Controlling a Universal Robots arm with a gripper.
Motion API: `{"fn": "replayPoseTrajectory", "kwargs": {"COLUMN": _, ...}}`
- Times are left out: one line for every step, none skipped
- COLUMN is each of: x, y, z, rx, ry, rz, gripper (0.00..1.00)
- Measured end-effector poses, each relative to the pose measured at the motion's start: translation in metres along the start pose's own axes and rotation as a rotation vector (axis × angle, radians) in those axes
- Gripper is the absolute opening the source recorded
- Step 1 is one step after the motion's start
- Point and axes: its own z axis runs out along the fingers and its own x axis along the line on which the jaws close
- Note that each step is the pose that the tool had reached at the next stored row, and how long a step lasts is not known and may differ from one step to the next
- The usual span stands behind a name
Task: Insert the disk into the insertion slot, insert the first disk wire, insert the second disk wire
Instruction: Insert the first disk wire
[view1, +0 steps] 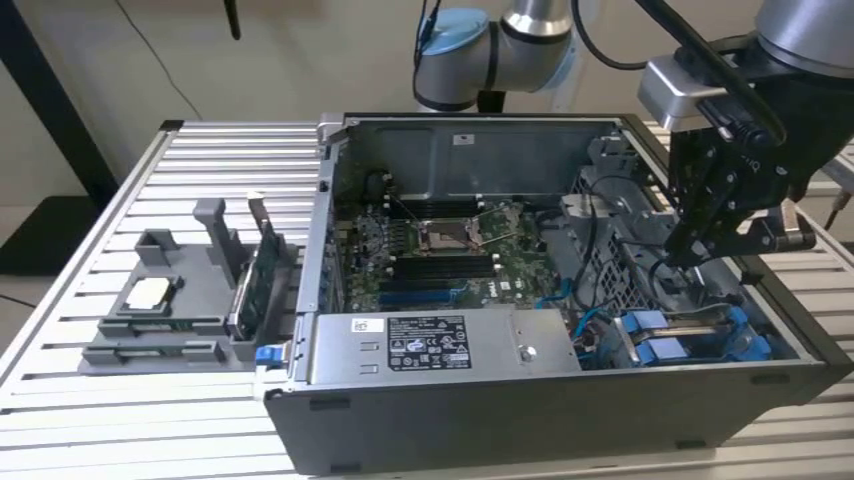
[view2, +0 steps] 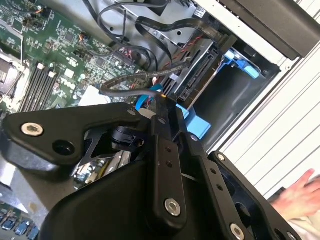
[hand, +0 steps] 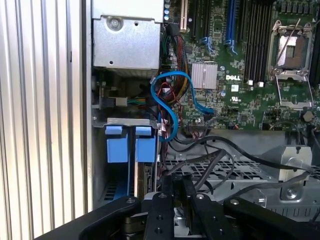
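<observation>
Disk wire, black and limp, ends right at the tips of my pincer. The pincer is drawn to a narrow gap on what looks like the wire's plug end, and the cord loops away slack over the motherboard. In the exterior view my pincer hangs inside the open computer case, toward that view's right.

Just beyond the tips lies the disk. It is seated in the insertion slot with its blue carrier frame around it and its dark connector edge facing me. The disk step therefore reads as done, with the wiring in hand.

I judge the wire light and floppy, so it gives no help in steering. Only its small hard plug is stiff enough to hold, best gripped on the flat faces close behind the mouth. Plug and port are thin plastic and could crack or bend if pressed askew. The disk is rigid and weighty, best handled by its frame.

Farther out, a blue data cable curls beside the grey power supply box. A person's hand shows past the case wall, over the slatted table.
</observation>
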Motion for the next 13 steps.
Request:
{"fn": "replayPoseTrajectory", "kwargs": {"x": 0.0, "y": -0.0001, "z": 0.0, "rx": 0.0, "ry": 0.0004, "rz": 0.0, "gripper": 0.19}}
{"fn": "replayPoseTrajectory", "kwargs": {"x": 0.0, "y": -0.0003, "z": 0.0001, "rx": 0.0, "ry": 0.0008, "rz": 0.0, "gripper": 0.19}}
{"fn": "replayPoseTrajectory", "kwargs": {"x": -0.0001, "y": -0.0005, "z": 0.0004, "rx": 0.0, "ry": 0.0012, "rz": 0.0, "gripper": 0.19}}
{"fn": "replayPoseTrajectory", "kwargs": {"x": 0.0, "y": -0.001, "z": 0.0008, "rx": 0.0, "ry": 0.0018, "rz": 0.0, "gripper": 0.19}}
{"fn": "replayPoseTrajectory", "kwargs": {"x": 0.0001, "y": -0.0016, "z": 0.0012, "rx": 0.0, "ry": 0.0022, "rz": 0.0, "gripper": 0.19}}
{"fn": "replayPoseTrajectory", "kwargs": {"x": 0.0002, "y": -0.0023, "z": 0.0019, "rx": 0.0, "ry": 0.0023, "rz": 0.001, "gripper": 0.19}}
{"fn": "replayPoseTrajectory", "kwargs": {"x": 0.0003, "y": -0.0032, "z": 0.0025, "rx": 0.0, "ry": 0.0026, "rz": 0.001, "gripper": 0.19}}
{"fn": "replayPoseTrajectory", "kwargs": {"x": 0.0003, "y": -0.0043, "z": 0.0032, "rx": -0.0001, "ry": 0.0029, "rz": 0.001, "gripper": 0.19}}
{"fn": "replayPoseTrajectory", "kwargs": {"x": 0.0005, "y": -0.0058, "z": 0.0037, "rx": -0.0003, "ry": 0.0033, "rz": 0.001, "gripper": 0.19}}
{"fn": "replayPoseTrajectory", "kwargs": {"x": 0.0006, "y": -0.0075, "z": 0.0044, "rx": -0.0006, "ry": 0.0033, "rz": 0.002, "gripper": 0.19}}
{"fn": "replayPoseTrajectory", "kwargs": {"x": 0.0008, "y": -0.0093, "z": 0.0051, "rx": -0.0009, "ry": 0.0032, "rz": 0.002, "gripper": 0.19}}
{"fn": "replayPoseTrajectory", "kwargs": {"x": 0.001, "y": -0.0111, "z": 0.0057, "rx": -0.0013, "ry": 0.0033, "rz": 0.003, "gripper": 0.19}}
{"fn": "replayPoseTrajectory", "kwargs": {"x": 0.0012, "y": -0.0128, "z": 0.0063, "rx": -0.0016, "ry": 0.0034, "rz": 0.003, "gripper": 0.19}}
